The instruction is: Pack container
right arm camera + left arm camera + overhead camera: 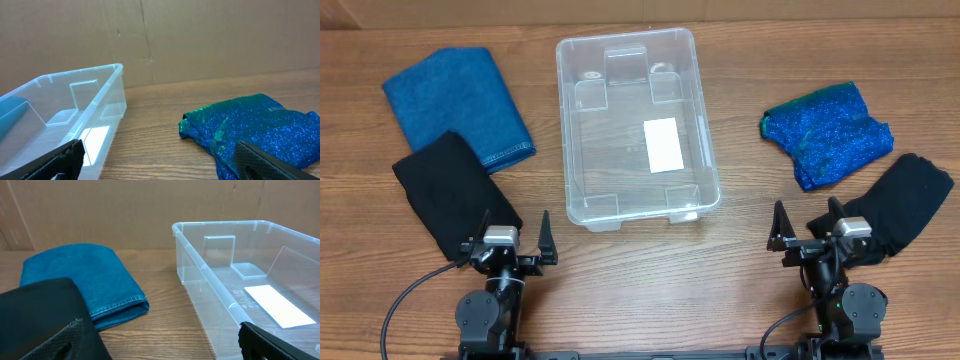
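Clear container (pixel 610 140) at ctr, empty; blue denim garment at left & sparkly fabric (pixel 828 132) at right, likely staged per arm. Left gripper (pixel 510 248), right gripper (pixel 812 235) both open, holding nothing.

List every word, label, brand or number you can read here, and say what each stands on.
No text in these views can be read.
The white label on the bottom of the container: looks blank in all three views.
The faint moulded marks beside that label, in the left wrist view: too small to read.
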